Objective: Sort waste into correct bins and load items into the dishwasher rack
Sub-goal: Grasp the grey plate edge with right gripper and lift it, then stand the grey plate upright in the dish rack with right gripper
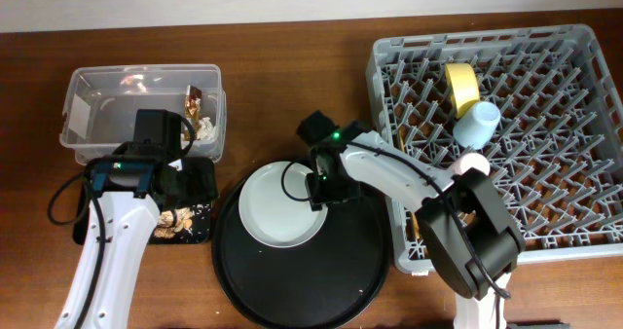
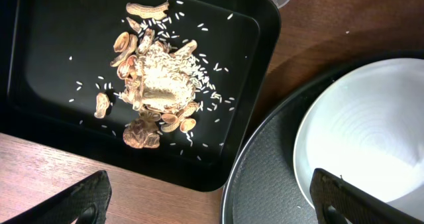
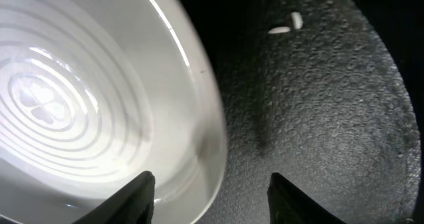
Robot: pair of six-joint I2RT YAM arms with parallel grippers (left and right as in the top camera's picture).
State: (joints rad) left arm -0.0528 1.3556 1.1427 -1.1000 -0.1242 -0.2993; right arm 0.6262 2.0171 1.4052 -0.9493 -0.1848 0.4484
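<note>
The pale grey plate (image 1: 277, 212) lies on the round black tray (image 1: 302, 275). My right gripper (image 1: 324, 188) is open over the plate's right rim; in the right wrist view the plate rim (image 3: 205, 138) lies between the fingers of the right gripper (image 3: 212, 201). My left gripper (image 1: 180, 181) is open and empty above the shallow black tray (image 1: 200, 234), which holds food scraps (image 2: 156, 78). The clear tub (image 1: 97, 115) holds the shiny wrapper (image 1: 195, 103) and tissue (image 1: 205, 127). The yellow bowl (image 1: 460, 86), blue cup (image 1: 477, 125) and pink cup (image 1: 474, 161) stand in the rack (image 1: 545, 202).
Chopsticks (image 1: 413, 224) show at the rack's left edge, partly under my right arm. Rice grains (image 3: 285, 25) lie on the round tray. The plate (image 2: 371, 131) and the round tray's rim (image 2: 265, 177) lie just right of the shallow tray (image 2: 53, 85).
</note>
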